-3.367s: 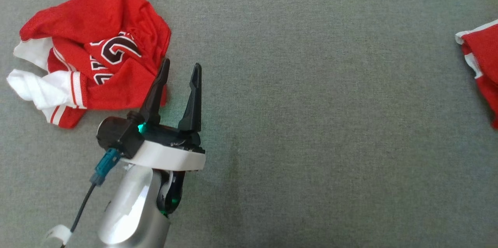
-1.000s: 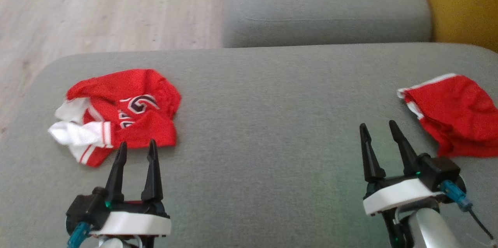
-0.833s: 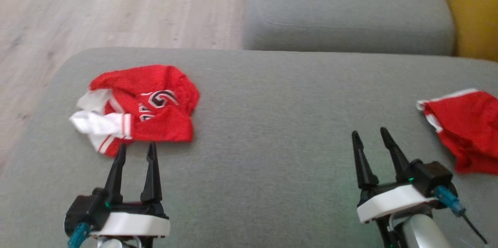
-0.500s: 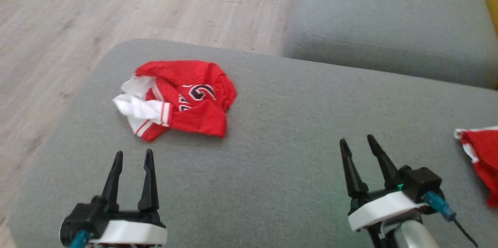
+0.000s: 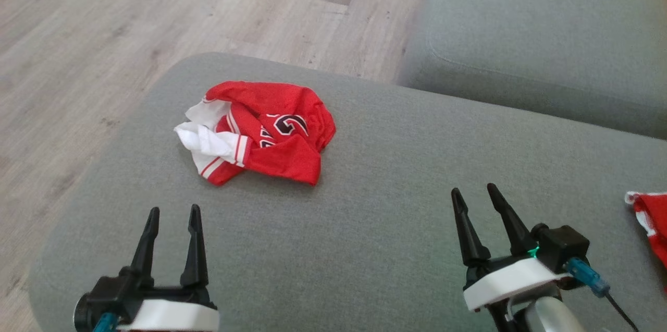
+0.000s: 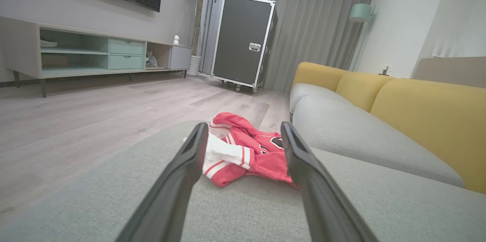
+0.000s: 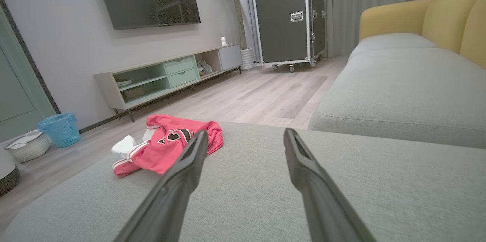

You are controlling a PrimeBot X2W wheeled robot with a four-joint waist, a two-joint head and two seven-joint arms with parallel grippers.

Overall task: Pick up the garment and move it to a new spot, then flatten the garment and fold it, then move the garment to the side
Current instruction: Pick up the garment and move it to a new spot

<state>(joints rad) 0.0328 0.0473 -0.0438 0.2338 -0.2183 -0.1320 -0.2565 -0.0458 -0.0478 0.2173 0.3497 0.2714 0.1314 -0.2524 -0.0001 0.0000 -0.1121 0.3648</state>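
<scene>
The garment lies above-right of the spread left pincer, much farther from the spread right pincer.

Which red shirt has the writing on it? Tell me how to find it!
Look at the big grey cushion beside the wooden floor. Near its far left corner lies a crumpled red jersey. Unlike the other red cloth at the right edge, it shows dark lettering and a bunched white part.
</scene>
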